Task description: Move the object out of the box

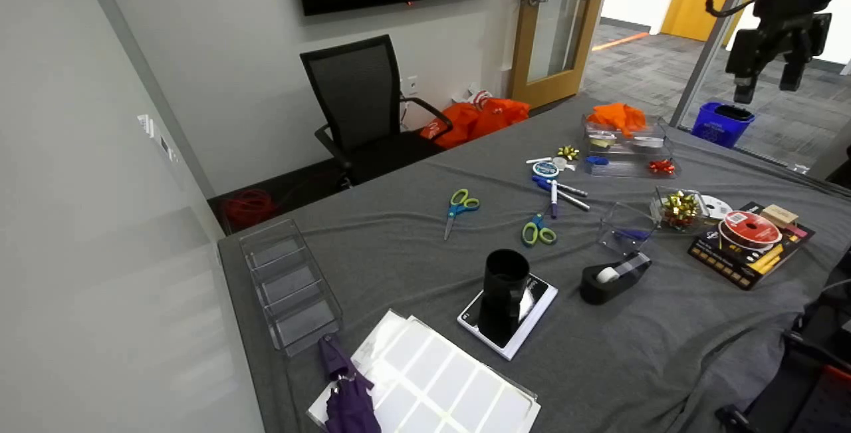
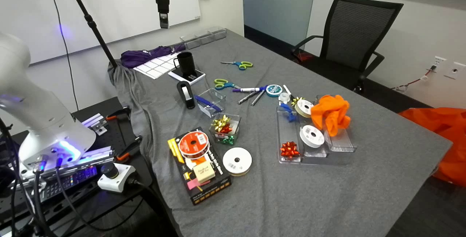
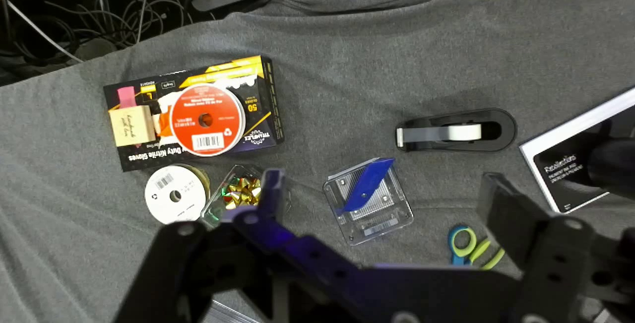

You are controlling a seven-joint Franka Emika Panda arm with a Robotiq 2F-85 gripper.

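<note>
In an exterior view, shows fingers [image 1: 745,87] wide apart and, only here, a door [image 1: 558,27] and blue bin [image 1: 718,130]. In an exterior view, shows the white arm base [image 2: 54,127] and, on the surface [image 2: 291,197], the box [image 2: 217,164] beneath a ribbon roll [image 2: 187,146] and wooden block [image 2: 204,172]; cannot tell finger spread here. In the wrist view, shows well-parted fingers and legible glove lettering [image 3: 158,153] on the box.

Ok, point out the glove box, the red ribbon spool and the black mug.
Glove box [image 3: 258,119]: wrist view, uncovered part of its printed top.
Red ribbon spool [image 3: 219,114]: wrist view, red face beside the centre hole.
Black mug [image 2: 186,64]: in an exterior view, its outer wall.
</note>
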